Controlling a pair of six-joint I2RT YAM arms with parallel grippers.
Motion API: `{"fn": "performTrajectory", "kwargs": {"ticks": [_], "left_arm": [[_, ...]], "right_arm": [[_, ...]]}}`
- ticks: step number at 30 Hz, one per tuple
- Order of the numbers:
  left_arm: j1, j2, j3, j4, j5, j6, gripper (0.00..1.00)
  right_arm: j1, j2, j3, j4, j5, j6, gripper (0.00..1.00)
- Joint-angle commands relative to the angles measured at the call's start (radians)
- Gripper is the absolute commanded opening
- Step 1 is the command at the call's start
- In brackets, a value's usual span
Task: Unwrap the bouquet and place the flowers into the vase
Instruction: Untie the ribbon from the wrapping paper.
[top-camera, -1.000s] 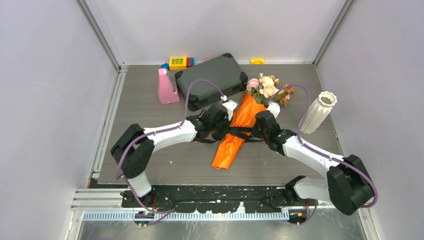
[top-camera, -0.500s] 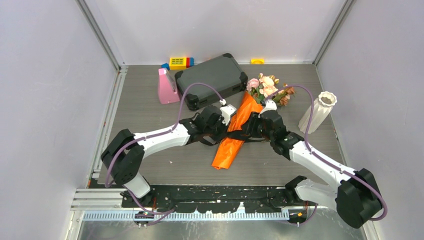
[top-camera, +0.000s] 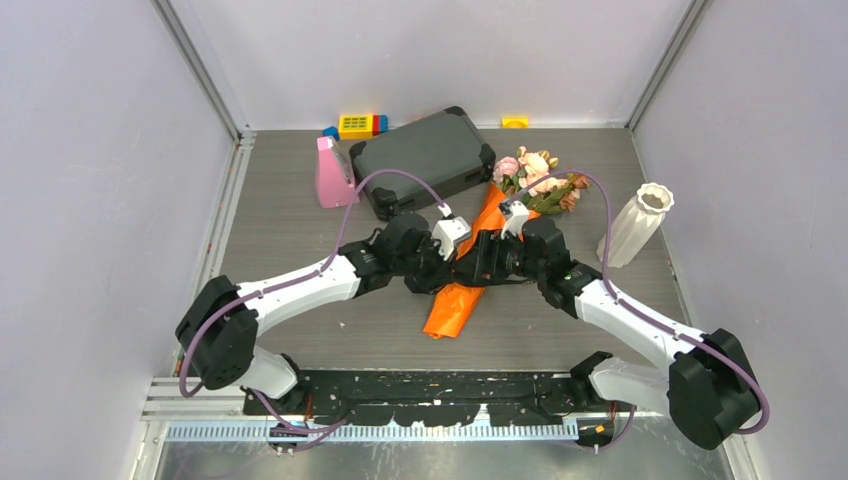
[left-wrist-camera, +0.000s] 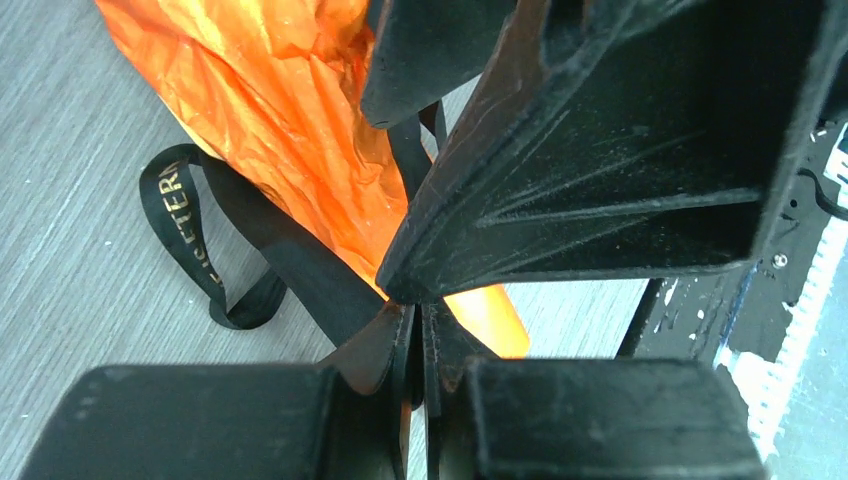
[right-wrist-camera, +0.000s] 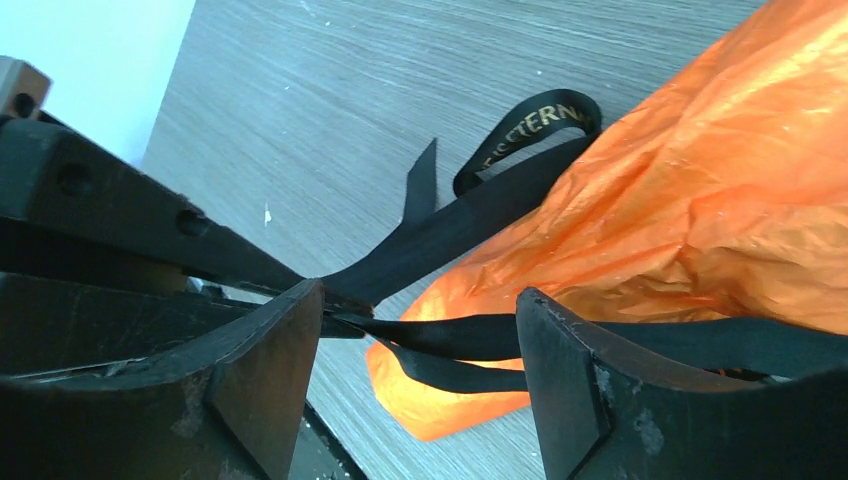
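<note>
Bouquet (top-camera: 450, 305) lies flat mid-desk (top-camera: 300, 240), orange paper on, roses (top-camera: 535, 172) toward the far side. Left fingers (left-wrist-camera: 600, 150) pinched shut on the black ribbon (right-wrist-camera: 450, 235). Right fingers (right-wrist-camera: 580, 400) spread wide, ribbon strands running between them. White vase (top-camera: 635, 225) upright at right, well apart.

The left gripper (left-wrist-camera: 408, 305) is closed on the black ribbon (left-wrist-camera: 290, 265), and its fingers (left-wrist-camera: 600, 150) meet where the strands pass between them. One band of ribbon runs tight along the edge of the crinkled orange paper (left-wrist-camera: 270, 90). A slack loop with gold lettering lies on the grey table (left-wrist-camera: 80, 280) beside it. The paper's end shows just past the fingertips.
</note>
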Motion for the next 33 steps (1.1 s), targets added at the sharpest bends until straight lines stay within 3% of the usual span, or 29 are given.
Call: {"fn": "performTrajectory", "kwargs": {"ticks": [1, 4, 6, 10, 18, 33], "left_arm": [[0.008, -0.023, 0.011, -0.036, 0.072, 0.047, 0.07], [0.009, -0.033, 0.008, -0.046, 0.020, 0.041, 0.06], [0.009, -0.043, 0.001, -0.043, -0.027, 0.029, 0.06], [0.009, -0.052, -0.019, -0.011, -0.063, 0.012, 0.06], [0.009, -0.060, -0.034, 0.034, -0.078, -0.005, 0.06], [0.009, -0.053, -0.052, 0.084, 0.017, -0.022, 0.06]], "right_arm": [[0.003, -0.005, -0.007, 0.080, -0.089, -0.012, 0.77], [0.003, -0.019, 0.007, 0.036, 0.010, 0.013, 0.78], [0.000, -0.032, 0.024, -0.035, 0.165, 0.069, 0.78], [-0.003, -0.042, 0.061, -0.216, 0.367, 0.262, 0.77], [-0.001, -0.074, -0.024, -0.178, 0.286, 0.595, 0.69], [0.002, 0.061, 0.005, -0.025, 0.260, 0.677, 0.66]]}}
